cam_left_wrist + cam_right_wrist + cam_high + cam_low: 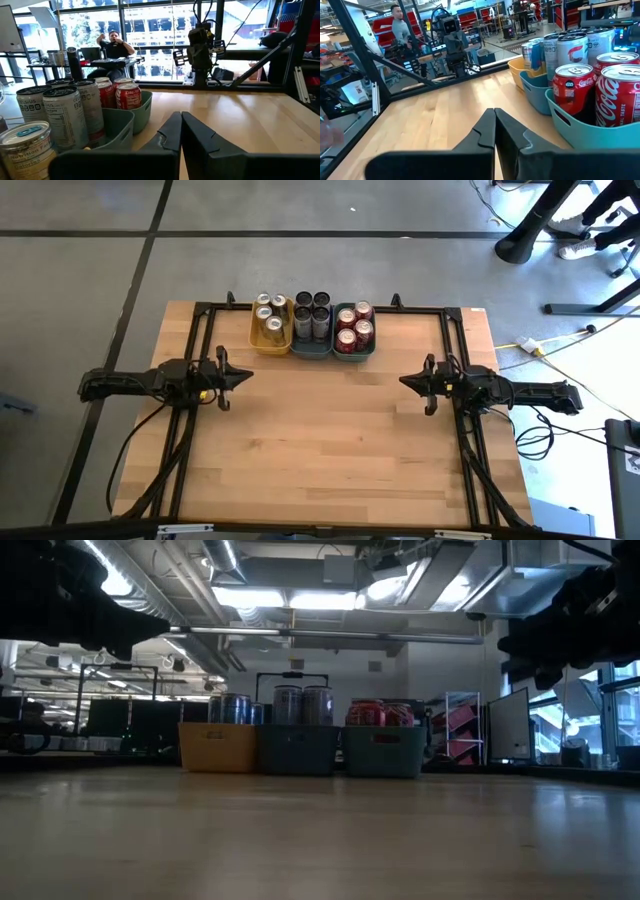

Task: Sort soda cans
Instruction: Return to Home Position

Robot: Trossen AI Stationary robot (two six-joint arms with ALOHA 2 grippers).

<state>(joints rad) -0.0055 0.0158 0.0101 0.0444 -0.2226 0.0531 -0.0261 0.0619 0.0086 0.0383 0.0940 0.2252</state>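
Three trays stand side by side at the table's far edge. The yellow tray (271, 332) holds several silver-topped cans (270, 313). The middle grey-blue tray (311, 340) holds several black-topped cans (311, 310). The teal tray (354, 345) holds several red cans (353, 326). All cans stand upright on their bases. My left gripper (248, 376) hovers at the table's left, shut and empty (181, 131). My right gripper (403, 381) hovers at the table's right, shut and empty (495, 129).
A black frame (320, 308) runs along the table's far edge and sides. The wooden tabletop (320, 440) lies bare between the arms and toward the near edge. People show in the room beyond the table.
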